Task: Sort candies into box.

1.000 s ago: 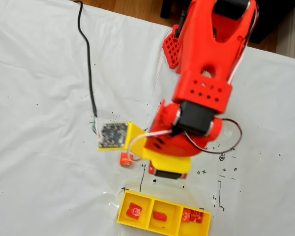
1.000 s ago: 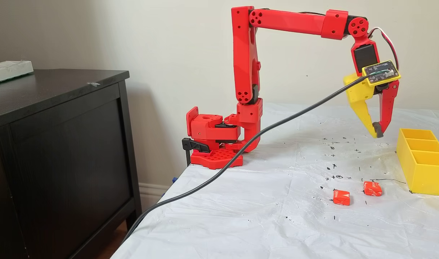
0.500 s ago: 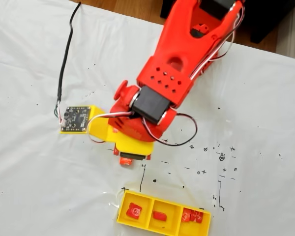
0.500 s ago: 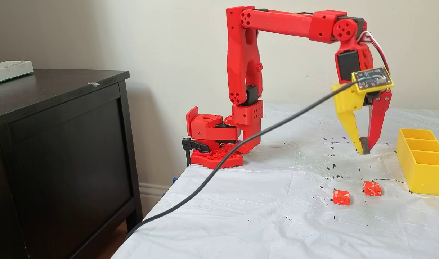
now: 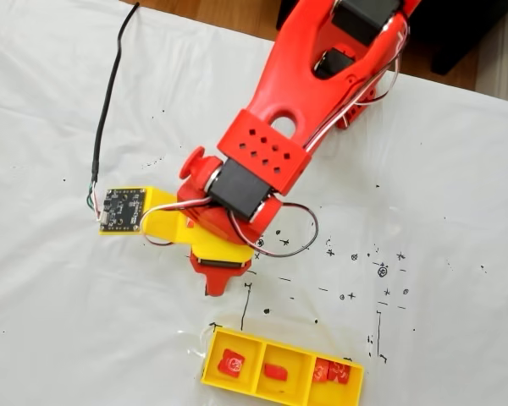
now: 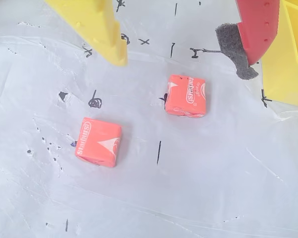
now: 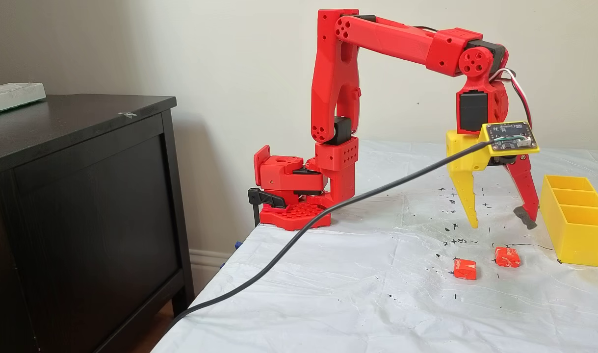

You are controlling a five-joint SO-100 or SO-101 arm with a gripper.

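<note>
Candies lie in two places. Two orange-red ones rest on the white table cover (image 7: 328, 294) in the side fixed view: the nearer candy (image 7: 464, 269) and the farther candy (image 7: 507, 257), near each other but apart, with the farther one closer to the box (image 7: 573, 230). In the wrist view these two appear as one lower left (image 6: 98, 142) and one at centre (image 6: 186, 95), both flat with white lettering up.

From above, the box (image 5: 216, 347) shows three compartments: a single red candy (image 5: 231, 363) in its left cell, another (image 5: 276, 370) in the middle cell, and a pair (image 5: 331, 370) touching in the right cell.

Above the cover hangs the gripper (image 7: 500, 223), its jaws spread wide and holding nothing. The yellow finger (image 7: 468, 196) and the red finger (image 7: 524, 189), tipped with grey foam, point down, their tips clear of the cover and of the loose candies. A black cable (image 7: 328, 215) runs from the small circuit board (image 7: 509, 135) on the wrist down off the table edge beside a dark cabinet (image 7: 83, 196).
</note>
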